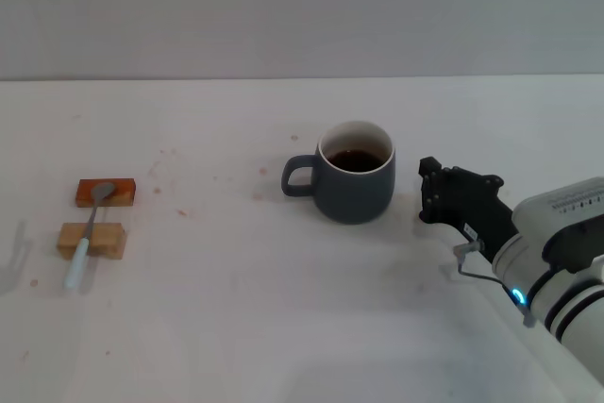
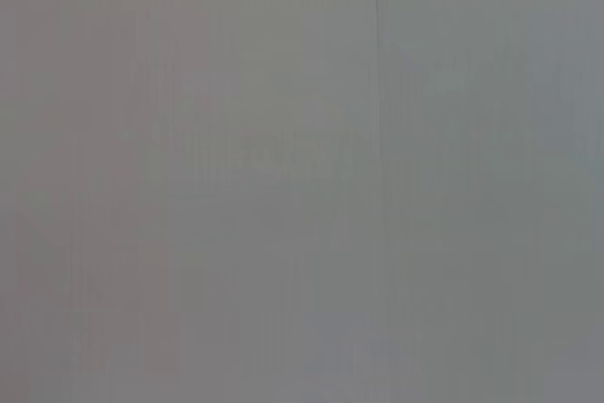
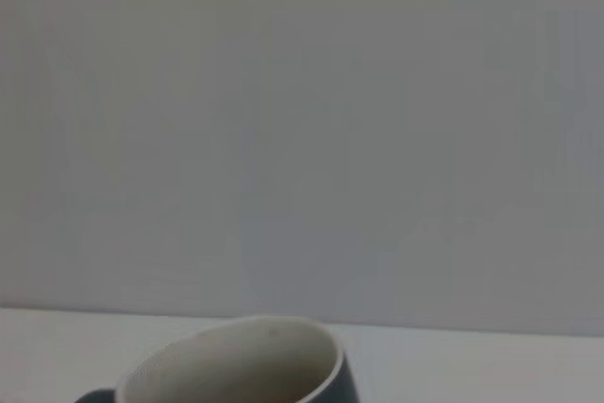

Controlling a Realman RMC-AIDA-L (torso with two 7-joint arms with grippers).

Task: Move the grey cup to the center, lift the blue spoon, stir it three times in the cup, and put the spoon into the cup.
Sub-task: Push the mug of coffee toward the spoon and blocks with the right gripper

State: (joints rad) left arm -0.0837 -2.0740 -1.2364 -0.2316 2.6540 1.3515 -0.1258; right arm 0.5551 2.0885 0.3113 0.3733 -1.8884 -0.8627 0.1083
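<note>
Grey cup (image 1: 355,183) stood mid-frame, right hand (image 1: 430,192) just beside it, gripper shut on nothing; blue spoon (image 1: 87,238) propped across blocks (image 1: 98,217) at left for pickup.

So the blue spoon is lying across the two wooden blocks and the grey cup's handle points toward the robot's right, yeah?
Not quite. In the head view the grey cup has its handle toward the robot's left, facing the blue spoon, which does lie across the two wooden blocks.
</note>
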